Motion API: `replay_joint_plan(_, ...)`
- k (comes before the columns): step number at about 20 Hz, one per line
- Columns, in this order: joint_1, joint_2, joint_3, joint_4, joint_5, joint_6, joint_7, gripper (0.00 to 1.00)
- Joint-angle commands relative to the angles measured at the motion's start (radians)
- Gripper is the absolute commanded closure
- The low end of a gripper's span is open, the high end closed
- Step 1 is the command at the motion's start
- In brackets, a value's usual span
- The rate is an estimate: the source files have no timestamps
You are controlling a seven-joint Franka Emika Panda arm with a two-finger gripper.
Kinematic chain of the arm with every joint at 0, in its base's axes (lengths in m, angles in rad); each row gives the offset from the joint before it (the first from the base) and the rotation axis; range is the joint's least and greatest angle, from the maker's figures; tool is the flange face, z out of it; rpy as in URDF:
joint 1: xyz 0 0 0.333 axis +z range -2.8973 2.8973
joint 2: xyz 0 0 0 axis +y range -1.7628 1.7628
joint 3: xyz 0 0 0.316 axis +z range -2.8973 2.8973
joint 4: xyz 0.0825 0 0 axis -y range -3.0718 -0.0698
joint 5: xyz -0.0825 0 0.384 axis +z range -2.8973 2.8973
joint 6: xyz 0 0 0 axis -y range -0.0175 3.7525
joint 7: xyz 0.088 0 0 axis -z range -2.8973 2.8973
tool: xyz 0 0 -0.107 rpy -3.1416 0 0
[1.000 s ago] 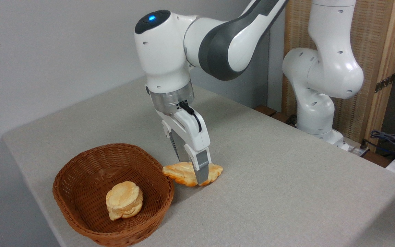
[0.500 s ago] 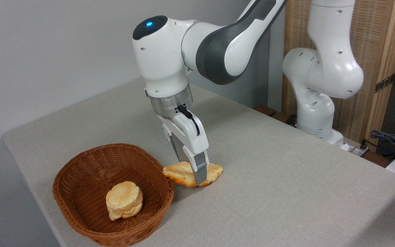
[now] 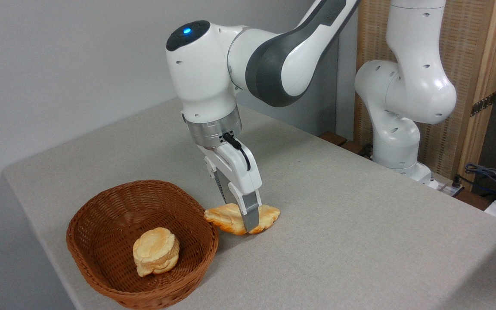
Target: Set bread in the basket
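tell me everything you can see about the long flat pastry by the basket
The long flat golden pastry has a scalloped edge and a ridged, toasted top, paler in places. It lies flat on the grey cloth-covered table, just right of the oval brown wicker basket, its left tip at or very near the rim. The white and grey tool straddles its middle, one finger in front and one behind; whether they press it is unclear. It has not been lifted.

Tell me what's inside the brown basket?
Inside the basket sits one small round bun, on the woven bottom. The bun hides whatever is under it. The long bread lies outside, on the table.
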Motion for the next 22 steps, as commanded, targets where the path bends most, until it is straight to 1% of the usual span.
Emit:
replay_joint_plan(1,-0.002,-0.004,0.001,-0.008,-0.006,0.021,0.015,0.52)
replay_joint_plan(6,-0.002,-0.006,0.003,-0.006,-0.006,0.02,0.013,0.52)
replay_joint_plan(10,0.001,-0.03,0.012,-0.002,-0.013,-0.003,0.038,0.52)
replay_joint_plan(12,0.006,-0.055,0.035,0.006,-0.013,-0.032,0.044,0.52)
replay_joint_plan(13,0.006,-0.073,0.052,0.011,-0.018,-0.054,0.064,0.52)
replay_joint_plan(14,0.006,-0.079,0.059,0.023,-0.024,-0.069,0.102,0.52)
replay_joint_plan(16,0.008,-0.081,0.063,0.055,-0.061,-0.082,0.121,0.52)
replay_joint_plan(20,0.005,-0.078,0.06,0.118,-0.071,-0.062,0.121,0.51)
replay_joint_plan(22,0.002,-0.069,0.053,0.152,-0.12,-0.004,0.118,0.5)
